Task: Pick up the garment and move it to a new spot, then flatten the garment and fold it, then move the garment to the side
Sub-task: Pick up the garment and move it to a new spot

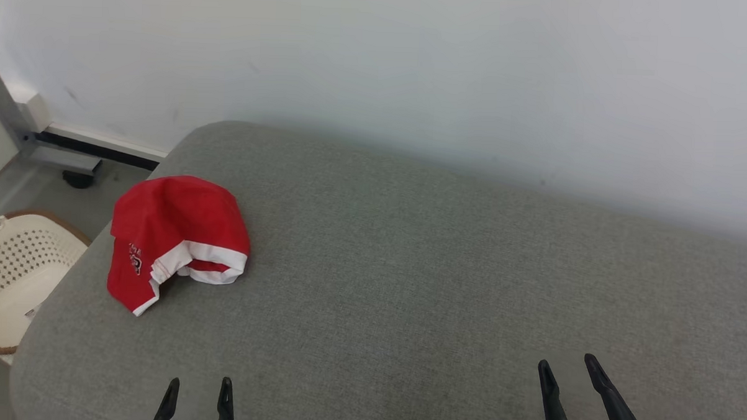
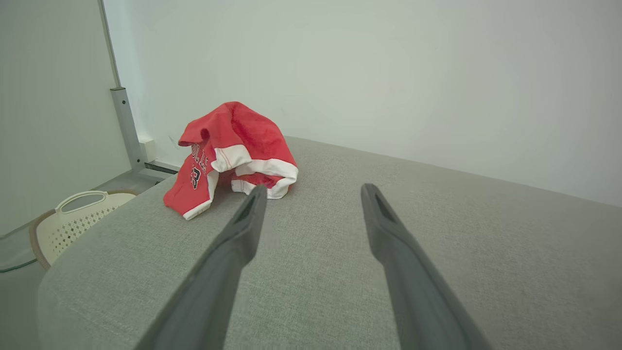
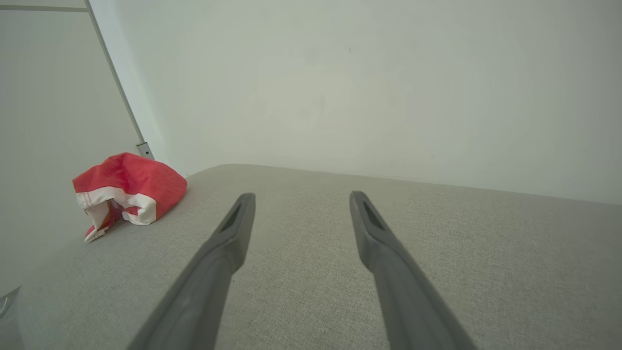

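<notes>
The crumpled red-and-white cloth garment [image 1: 174,234] lay forward-left of the left gripper [image 1: 200,381] — the right gripper [image 1: 567,361] was farther; all fingers [image 1: 225,396] stood open, empty.

Ahead and to the left of my left gripper [image 1: 200,381] I see the garment [image 1: 174,228]: bright red, with broad white bands along its hems and a small black print with letters on the red near one edge. That gripper and my right gripper [image 1: 567,361] have black fingers, which read as dark grey up close. Under them the cushion [image 1: 409,267] is a plain grey-green weave. Further left of the left gripper, the basket [image 1: 11,272] is cream, dotted with rows of small holes, with a brown rim. Beyond both grippers the wall [image 1: 416,62] is plain white, with a black strip [image 1: 96,147] along its foot.
</notes>
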Robot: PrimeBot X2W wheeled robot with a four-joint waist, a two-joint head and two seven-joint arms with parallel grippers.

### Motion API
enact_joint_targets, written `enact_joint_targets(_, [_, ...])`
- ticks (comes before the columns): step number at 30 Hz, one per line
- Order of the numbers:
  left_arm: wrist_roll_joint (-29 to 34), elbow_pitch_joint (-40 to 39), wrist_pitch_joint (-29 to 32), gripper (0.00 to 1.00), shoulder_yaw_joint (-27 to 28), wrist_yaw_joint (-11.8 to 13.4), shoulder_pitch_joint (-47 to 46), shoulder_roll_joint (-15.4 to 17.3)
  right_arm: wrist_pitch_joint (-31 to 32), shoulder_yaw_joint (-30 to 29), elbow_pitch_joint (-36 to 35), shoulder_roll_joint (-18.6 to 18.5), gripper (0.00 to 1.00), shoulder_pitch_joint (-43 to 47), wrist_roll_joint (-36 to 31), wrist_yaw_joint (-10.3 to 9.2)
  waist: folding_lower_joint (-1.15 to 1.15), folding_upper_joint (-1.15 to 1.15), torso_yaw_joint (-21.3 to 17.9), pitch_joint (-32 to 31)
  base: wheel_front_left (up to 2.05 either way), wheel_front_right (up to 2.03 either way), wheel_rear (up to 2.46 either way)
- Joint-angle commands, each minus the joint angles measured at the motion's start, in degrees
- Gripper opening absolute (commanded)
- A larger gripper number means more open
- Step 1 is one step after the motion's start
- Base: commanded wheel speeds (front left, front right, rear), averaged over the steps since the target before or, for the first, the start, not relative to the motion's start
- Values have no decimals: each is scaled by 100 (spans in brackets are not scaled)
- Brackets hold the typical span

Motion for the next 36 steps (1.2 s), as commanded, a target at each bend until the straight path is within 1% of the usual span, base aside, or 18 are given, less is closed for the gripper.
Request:
enact_joint_targets(1, [-15, -16, -23, 100, 11, 10, -5, -7, -2, 0, -12, -35, 100, 4, 22, -15, 0, 0, 279, 76, 0, 0, 0])
enact_joint_targets(7, [-56, -45, -23, 100, -19, 48, -24, -7, -2, 20, -9, -49, 100, 5, 69, -15, 0, 0, 613, 124, 0, 0, 0])
enact_joint_targets(11, [-100, -53, -23, 100, -18, 73, -42, -7, -2, 56, -23, -78, 100, -40, 93, -15, 0, 0, 740, 153, 0, 0, 0])
enact_joint_targets(23, [-173, -69, -23, 100, -20, 81, -94, -7, -2, 72, -33, -157, 100, -18, 133, -15, 0, 0, 842, 261, 0, 0, 0])
enact_joint_targets(25, [-268, -50, -23, 100, -1, 74, -133, -7, -2, 75, -52, -184, 100, -39, 128, -15, 0, 0, 834, 321, 0, 0, 0])
enact_joint_targets(26, [-395, 17, -23, 100, 27, 84, -221, -8, -2, 78, -69, -227, 100, -98, 118, -15, 0, 0, 821, 419, 0, 0, 0])
enact_joint_targets(31, [-474, 203, -22, 100, 40, 31, -665, -8, -2, 105, -61, -372, 100, -196, 78, -15, 0, 0, 808, 703, 0, 0, 0])
enact_joint_targets(34, [-615, 463, -22, 100, 70, 11, -1221, -9, -2, 108, -79, -508, 100, -315, 56, -15, 0, 0, 783, 971, 0, 0, 0])
enact_joint_targets(36, [-603, 698, -21, 100, 84, 3, -1680, -10, -2, 116, -87, -609, 100, -417, 29, -15, 0, 0, 756, 1182, 0, 0, 0])
